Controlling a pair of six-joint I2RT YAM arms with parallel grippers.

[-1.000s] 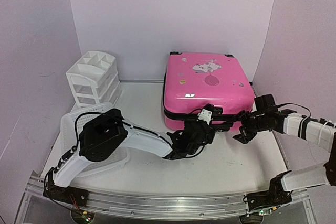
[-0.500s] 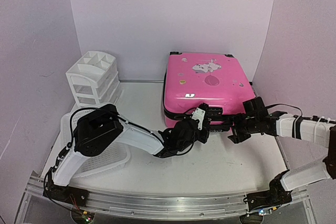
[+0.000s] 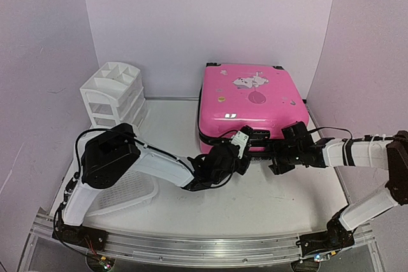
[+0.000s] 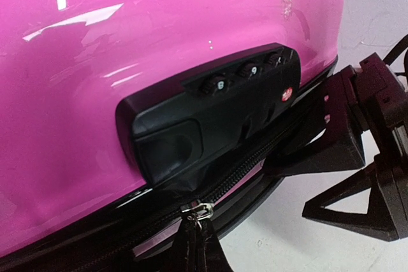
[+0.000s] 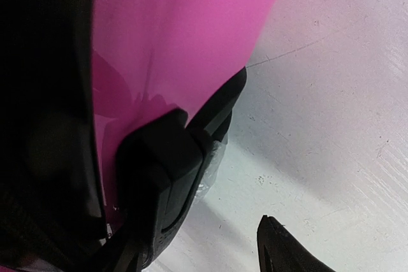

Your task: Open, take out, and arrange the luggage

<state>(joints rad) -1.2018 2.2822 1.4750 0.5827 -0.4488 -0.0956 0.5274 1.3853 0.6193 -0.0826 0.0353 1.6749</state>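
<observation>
Note the suitcase [image 3: 248, 103] lying flat and closed on the counter [image 3: 280, 195], right of centre toward the back wall, lock [image 4: 217, 116] turned to the arms so the zip sits within reach. See the left fingers [image 4: 191, 253] closed tight on the zipper pull [image 4: 198, 211] just below that lock, likely to drag it round the seam. Find the right fingers [image 4: 338, 151] spread apart, holding nothing, one pressed against the lower shell beside the lock, probably to brace against sliding.
</observation>
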